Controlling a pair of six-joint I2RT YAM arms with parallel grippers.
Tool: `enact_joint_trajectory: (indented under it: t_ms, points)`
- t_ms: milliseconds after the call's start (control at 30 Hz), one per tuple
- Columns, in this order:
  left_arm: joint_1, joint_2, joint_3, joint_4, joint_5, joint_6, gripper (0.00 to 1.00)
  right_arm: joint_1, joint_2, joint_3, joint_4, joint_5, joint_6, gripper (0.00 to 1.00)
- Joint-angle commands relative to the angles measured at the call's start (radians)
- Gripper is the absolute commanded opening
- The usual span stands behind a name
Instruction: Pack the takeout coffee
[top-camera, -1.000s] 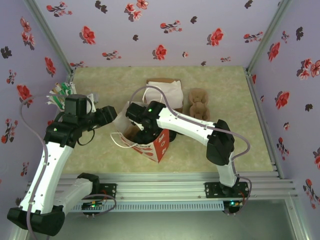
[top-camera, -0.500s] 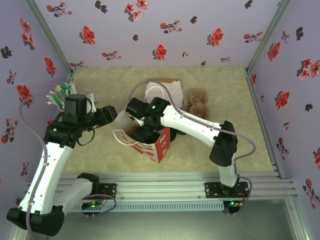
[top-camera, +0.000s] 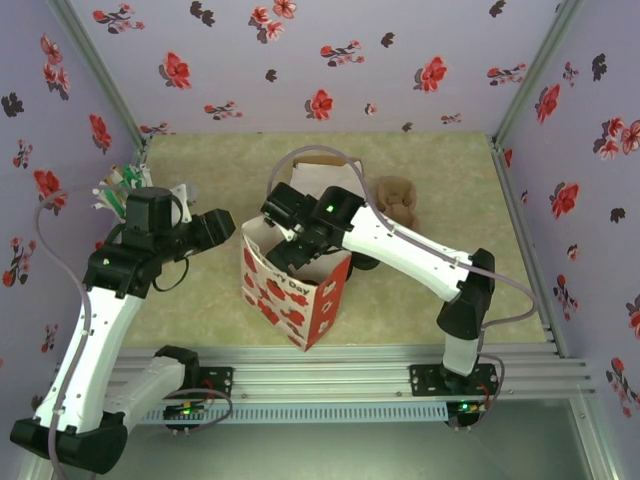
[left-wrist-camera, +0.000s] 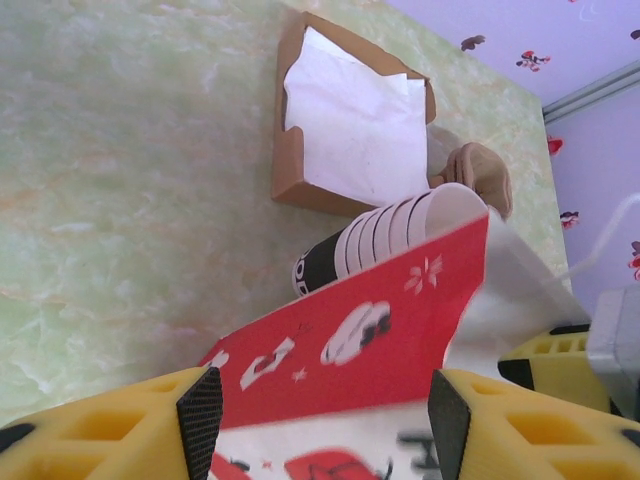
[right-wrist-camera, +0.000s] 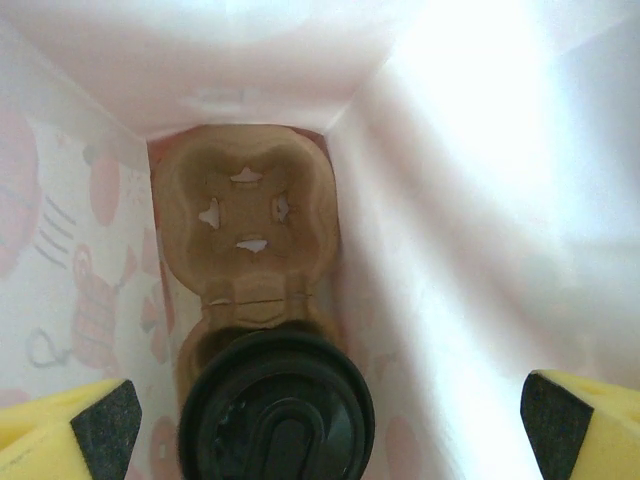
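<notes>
The takeout coffee (right-wrist-camera: 277, 405) stands inside the red and white paper bag (top-camera: 295, 295), seated in the near hole of a brown cardboard carrier (right-wrist-camera: 245, 210) on the bag's floor. Its round black lid is on and hides the cup's wall. My right gripper (right-wrist-camera: 330, 420) hangs above it in the bag's mouth, open, fingers wide on either side and touching nothing. The bag stands upright at the table's middle. My left gripper (left-wrist-camera: 325, 420) is open at the bag's upper left edge (top-camera: 222, 226), with the bag's red wall (left-wrist-camera: 370, 340) showing blurred between its pads.
A nested stack of cups (left-wrist-camera: 390, 235) lies on its side behind the bag. A brown box of white napkins (left-wrist-camera: 350, 120) sits further back, with another brown cup carrier (top-camera: 398, 202) to its right. Packets stand in a holder (top-camera: 120, 188) at the far left.
The bag has gone from leaning and crumpled to standing upright. My right arm has swung back and up, its gripper staying in the bag's mouth. The left arm has barely shifted.
</notes>
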Motion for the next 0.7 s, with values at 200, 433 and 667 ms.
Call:
enact_joint_trajectory:
  t_ms: [200,433,667]
  points:
    - [-0.017,-0.025,0.013,0.018,0.004,-0.017,0.59,0.001,-0.006,-0.010,0.009,0.021,0.020,0.99]
    - [-0.018,-0.051,-0.011,0.011,0.004,-0.025,0.59,0.002,-0.024,0.016,-0.001,0.027,0.027,0.99]
    - [-0.021,-0.121,-0.045,-0.021,0.004,-0.046,0.59,0.012,-0.037,0.032,-0.002,0.030,0.032,0.99]
